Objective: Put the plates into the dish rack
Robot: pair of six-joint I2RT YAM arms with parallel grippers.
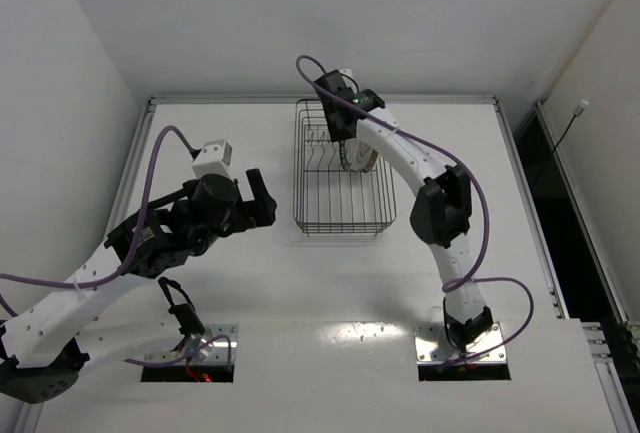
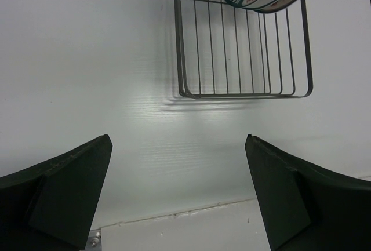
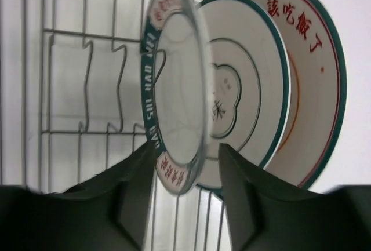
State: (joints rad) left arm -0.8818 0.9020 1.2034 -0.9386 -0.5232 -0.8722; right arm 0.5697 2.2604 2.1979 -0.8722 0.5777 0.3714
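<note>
Right pincer point(image 3: 186, 152) parted astride plate point(image 3: 177, 88) rim, apparently loose; left pincer point(image 2: 178, 141) wide open.

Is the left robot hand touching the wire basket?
Apart. The left wrist view shows a strip of bare white table between the open left gripper and the dish rack.

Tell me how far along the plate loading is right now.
Nearly finished. Done: the green-rimmed plate and the red-lettered plate behind it stand on edge in the dish rack. In hand: the lettered-band plate stands before them between the fingers of the right hand, a gap on one side, so it looks released. Left: probably just drawing that hand away; the left hand is open and empty.
</note>
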